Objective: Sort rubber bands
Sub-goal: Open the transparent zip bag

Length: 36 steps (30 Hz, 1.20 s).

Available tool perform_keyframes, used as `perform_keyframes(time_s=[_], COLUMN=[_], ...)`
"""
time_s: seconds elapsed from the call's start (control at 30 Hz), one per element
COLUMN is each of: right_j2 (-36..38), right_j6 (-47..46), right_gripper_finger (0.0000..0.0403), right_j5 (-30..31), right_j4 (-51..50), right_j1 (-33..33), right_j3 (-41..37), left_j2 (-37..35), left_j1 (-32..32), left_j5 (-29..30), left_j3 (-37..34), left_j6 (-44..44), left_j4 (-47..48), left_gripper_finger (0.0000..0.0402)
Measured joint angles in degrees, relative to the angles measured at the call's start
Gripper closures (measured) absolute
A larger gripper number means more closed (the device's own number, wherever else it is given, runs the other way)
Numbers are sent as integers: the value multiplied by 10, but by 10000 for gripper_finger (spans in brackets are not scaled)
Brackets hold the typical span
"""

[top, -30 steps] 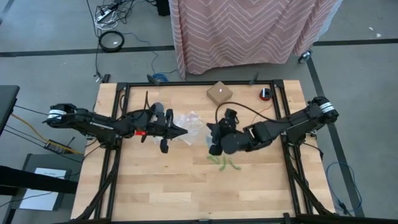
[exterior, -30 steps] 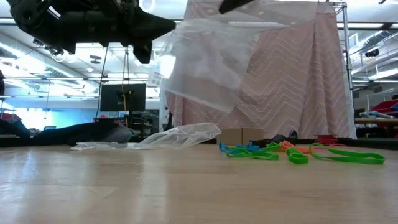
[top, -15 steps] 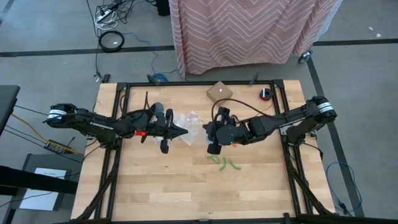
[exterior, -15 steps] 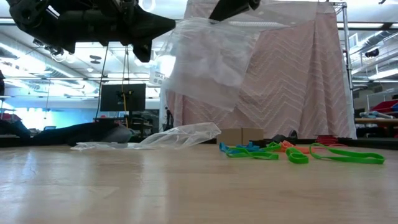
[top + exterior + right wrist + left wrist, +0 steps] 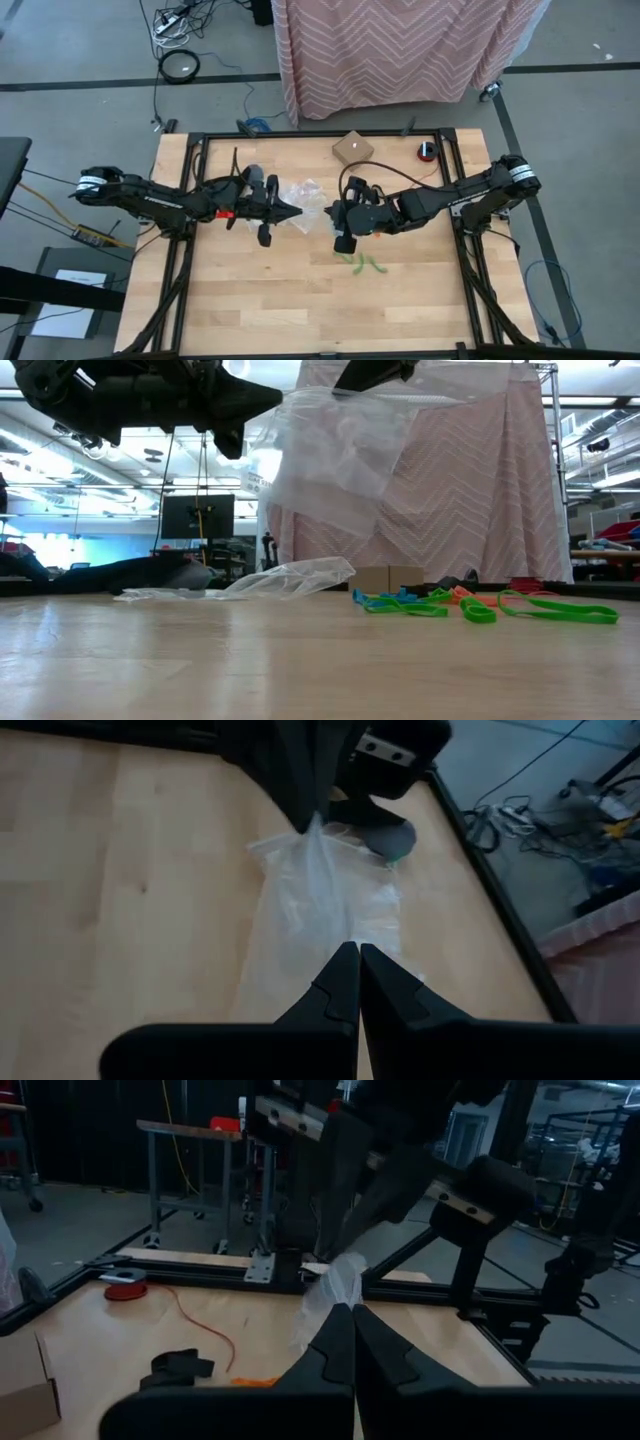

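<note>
both pincers were clenched on one clear zip bag (image 5: 335,455), stretched between them above the table's middle: the left gripper (image 5: 297,211) pinched its edge from the nine o'clock side, the right gripper (image 5: 331,211) from the three o'clock side, their tips close together. in the left wrist view the left gripper's fingers (image 5: 345,1342) met on the bag's crumpled corner, with the other arm's fingers gripping it just beyond; in the right wrist view the same bag hung between the two closed tips (image 5: 350,970).

nearest the low camera lay bare wooden table (image 5: 300,670). farther on, the rubber bands (image 5: 480,605) lay loose on the wood toward four o'clock of the held bag, green, blue and orange together. a second zip bag (image 5: 270,580) lay flat beyond. toward twelve o'clock sat a small cardboard box (image 5: 352,150) and a red tape roll (image 5: 427,151).
</note>
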<state>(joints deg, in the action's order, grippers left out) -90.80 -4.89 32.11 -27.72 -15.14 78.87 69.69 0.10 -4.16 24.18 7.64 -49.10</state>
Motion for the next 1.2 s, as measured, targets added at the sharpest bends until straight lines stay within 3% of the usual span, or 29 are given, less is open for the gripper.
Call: perform_keyframes(time_s=[0.57, 1.0, 1.2], right_j2=[0, 0, 0], right_j6=[-21, 3, -1], right_gripper_finger=[403, 403, 403], right_j5=[-96, -113, -62], right_j4=[1, 37, 15], right_j1=[4, 7, 11], right_j3=[0, 0, 0], left_j2=[0, 0, 0], left_j1=[0, 0, 0], left_j5=[16, 49, 67], left_j3=[0, 0, 0], left_j6=[-1, -49, -106], left_j4=[-10, 16, 23], left_gripper_finger=[401, 401, 401])
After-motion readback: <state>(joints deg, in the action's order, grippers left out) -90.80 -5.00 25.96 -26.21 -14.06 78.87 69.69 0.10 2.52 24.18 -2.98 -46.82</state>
